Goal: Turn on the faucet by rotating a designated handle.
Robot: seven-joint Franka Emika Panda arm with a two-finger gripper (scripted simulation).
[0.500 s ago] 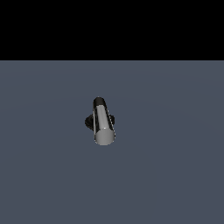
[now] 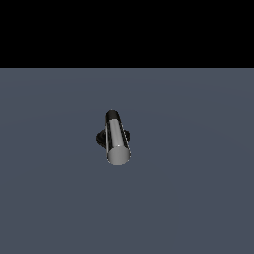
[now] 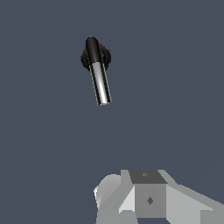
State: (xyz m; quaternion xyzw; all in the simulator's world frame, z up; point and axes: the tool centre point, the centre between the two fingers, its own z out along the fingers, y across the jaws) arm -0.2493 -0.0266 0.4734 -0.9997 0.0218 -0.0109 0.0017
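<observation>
The faucet stands on the grey floor; its black round base [image 2: 101, 138] shows behind the bar. The handle [image 2: 117, 138] is a grey metallic bar with a black root and a flat round end that points toward the exterior camera. In the wrist view the handle [image 3: 100, 84] lies over the black base [image 3: 106, 56]. Only the white and grey fingers of my gripper [image 3: 148, 197] show, in the wrist view, well apart from the faucet. Its fingertips show at the bottom. The arm is out of the exterior view.
A flat dark grey floor [image 2: 198, 198] lies all around the faucet. A black background fills the top of the exterior view.
</observation>
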